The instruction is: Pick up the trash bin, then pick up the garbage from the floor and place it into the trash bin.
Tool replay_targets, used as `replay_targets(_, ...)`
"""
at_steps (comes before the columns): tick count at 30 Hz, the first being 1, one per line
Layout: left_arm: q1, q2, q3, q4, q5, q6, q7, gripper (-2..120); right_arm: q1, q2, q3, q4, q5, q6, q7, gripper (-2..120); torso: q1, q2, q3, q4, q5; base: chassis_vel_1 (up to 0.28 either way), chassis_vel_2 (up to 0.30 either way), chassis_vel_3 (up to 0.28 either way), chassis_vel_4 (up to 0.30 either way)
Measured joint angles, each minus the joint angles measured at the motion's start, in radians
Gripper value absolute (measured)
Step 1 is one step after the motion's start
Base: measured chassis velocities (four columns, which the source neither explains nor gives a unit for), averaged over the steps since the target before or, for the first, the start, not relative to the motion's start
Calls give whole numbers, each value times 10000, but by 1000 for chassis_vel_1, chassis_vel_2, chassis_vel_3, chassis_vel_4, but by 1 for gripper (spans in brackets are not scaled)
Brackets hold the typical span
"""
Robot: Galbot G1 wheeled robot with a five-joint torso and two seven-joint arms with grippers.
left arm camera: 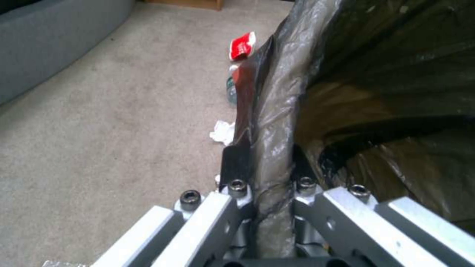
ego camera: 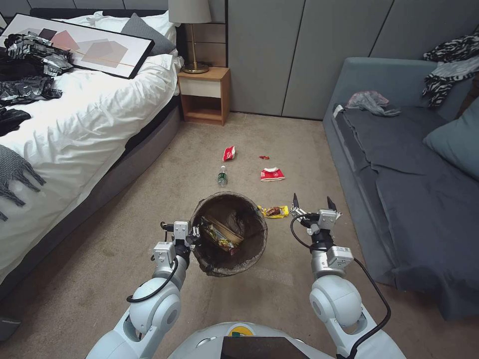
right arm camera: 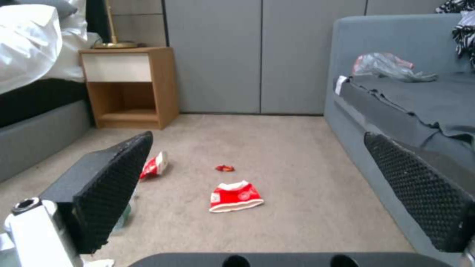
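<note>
Brown-lined trash bin point(ego camera: 229, 234) rim pinched by left gripper point(left arm camera: 269, 174) | right gripper point(ego camera: 314, 203) beside bin, fingers spread | advice: descend squarely over yellow wrapper point(ego camera: 274, 211)

Bag-lined trash bin point(ego camera: 229, 234) holding wrappers, red cup point(ego camera: 272, 174), bottle point(ego camera: 222, 176), perhaps tissue point(left arm camera: 222, 131) on carpet

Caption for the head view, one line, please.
Left gripper holds the bin by its rim; open right gripper hovers near a yellow wrapper on the carpet.
</note>
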Motion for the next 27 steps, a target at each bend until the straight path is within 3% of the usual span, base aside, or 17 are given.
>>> replay_targets(7, 2, -8, 18, 4, 12, -13, 7, 0, 2, -21, 5, 0, 25, 0, 8, 100, 0, 0, -1, -1, 1, -26, 34, 29, -36)
replay_targets(15, 10, -3, 42, 5, 17, -25, 9, 0, -11, -68, 5, 17, 46, -12, 13, 100, 0, 0, 0, 3, 2, -157, 159, 182, -177)
replay_targets(27, 29, 0, 54, -3, 21, -33, 14, 0, -10, -27, -29, 19, 16, -12, 36, 100, 0, -1, 1, -2, 3, -292, 277, 287, -285)
